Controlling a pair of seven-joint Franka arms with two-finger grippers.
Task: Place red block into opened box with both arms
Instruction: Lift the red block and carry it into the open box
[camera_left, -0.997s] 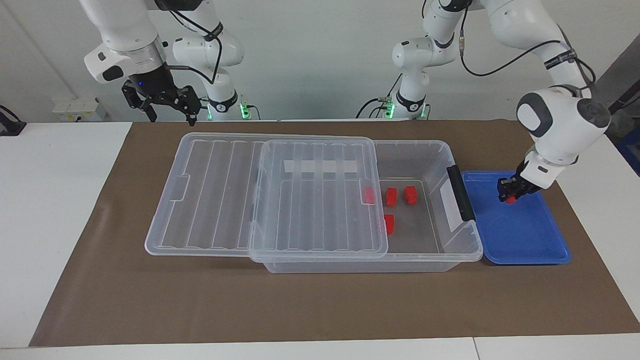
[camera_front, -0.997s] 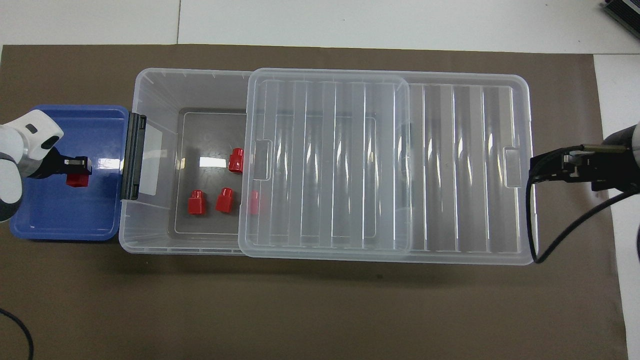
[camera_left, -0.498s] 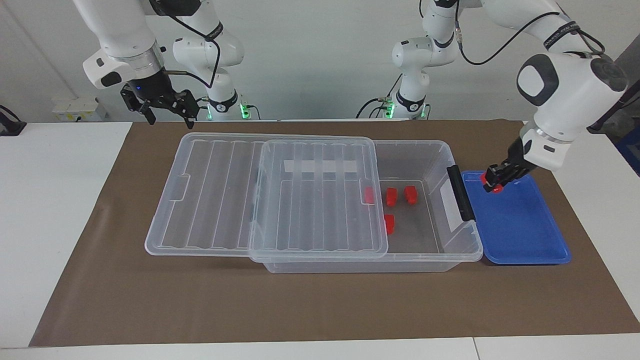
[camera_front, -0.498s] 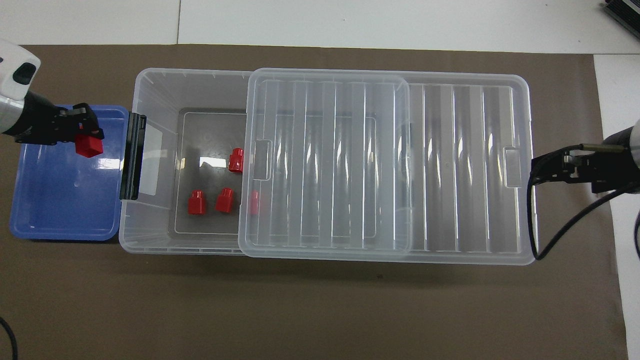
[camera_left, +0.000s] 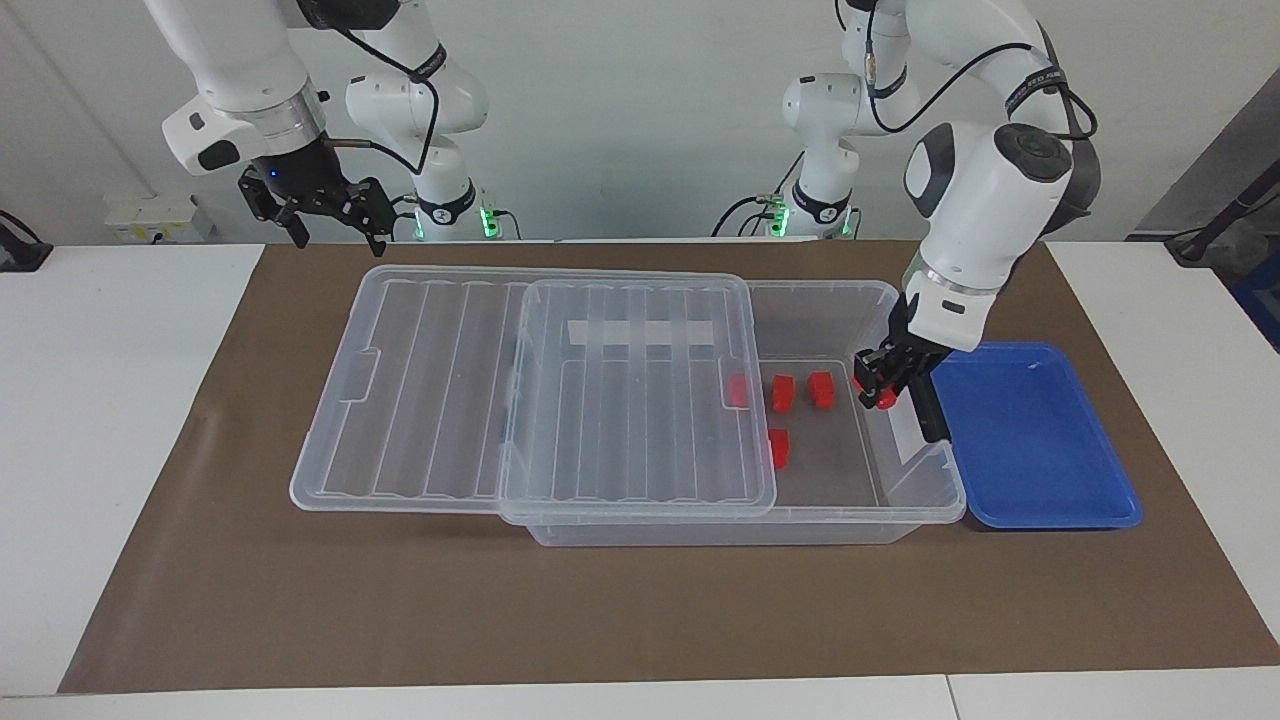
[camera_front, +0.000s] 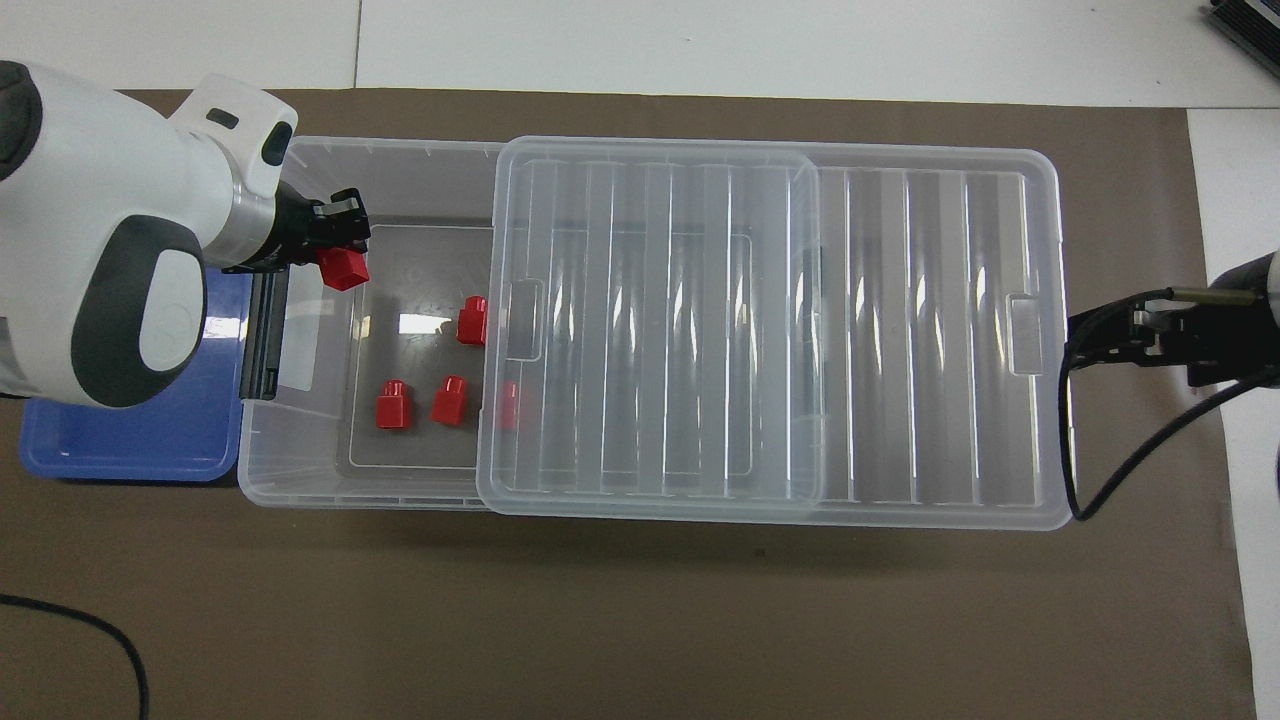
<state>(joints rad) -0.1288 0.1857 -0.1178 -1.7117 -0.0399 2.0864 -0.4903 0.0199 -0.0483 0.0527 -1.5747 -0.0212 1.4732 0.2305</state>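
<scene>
left black two-finger claw (camera_left: 876, 386) squeezed tight on small red plastic block (camera_left: 884, 399), over open end of big clear plastic box (camera_left: 905, 480) | do well: go low, let go gently, miss other blocks | right claw (camera_left: 335, 215) wide open, waits

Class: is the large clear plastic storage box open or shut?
Open: its ribbed clear lid is slid aside, exposing three small red blocks inside the box.

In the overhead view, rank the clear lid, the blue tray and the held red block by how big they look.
1. Clear lid, largest by far.
2. Blue tray, though the left arm hides much of it.
3. Red block in the left claw, smallest, even though it is raised toward the camera.
</scene>
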